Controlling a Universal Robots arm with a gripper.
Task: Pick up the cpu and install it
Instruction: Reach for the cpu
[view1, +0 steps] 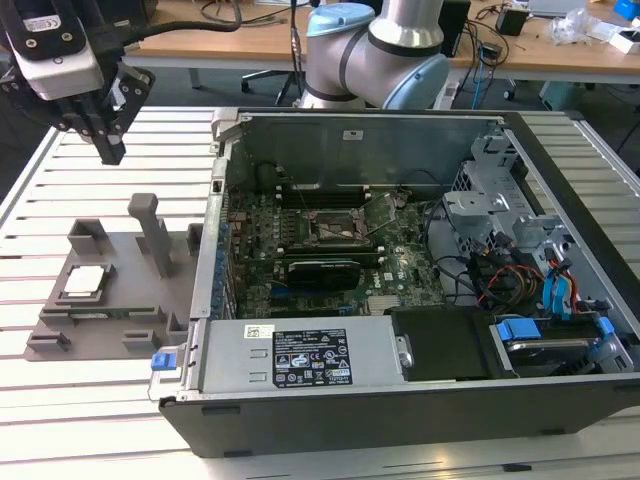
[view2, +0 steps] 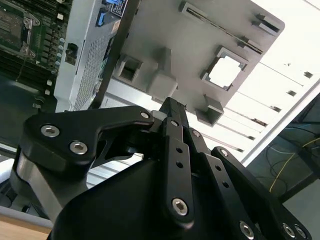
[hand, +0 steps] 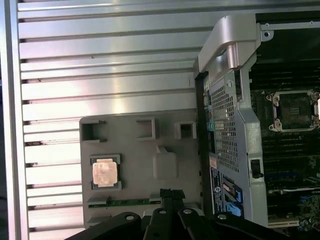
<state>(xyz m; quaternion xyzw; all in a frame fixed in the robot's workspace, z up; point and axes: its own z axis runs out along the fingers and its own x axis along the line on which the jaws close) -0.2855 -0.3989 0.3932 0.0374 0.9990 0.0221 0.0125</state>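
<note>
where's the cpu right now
The cpu sits in a pocket of the grey holder tray at the exterior view's left, outside the open computer case.

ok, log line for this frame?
stage: pre-grasp | gripper: shut, empty, hovering apart from cpu | cpu: in gray fixture beside computer case, not installed

The cpu (view1: 84, 281), a small flat square chip with a pale silver top and thin tan rim, lies level and face-up in a square recess of the grey holder tray (view1: 125, 300) on the slatted tabletop (view1: 90, 400), to the exterior view's left of the open computer case (view1: 400, 400).
</note>
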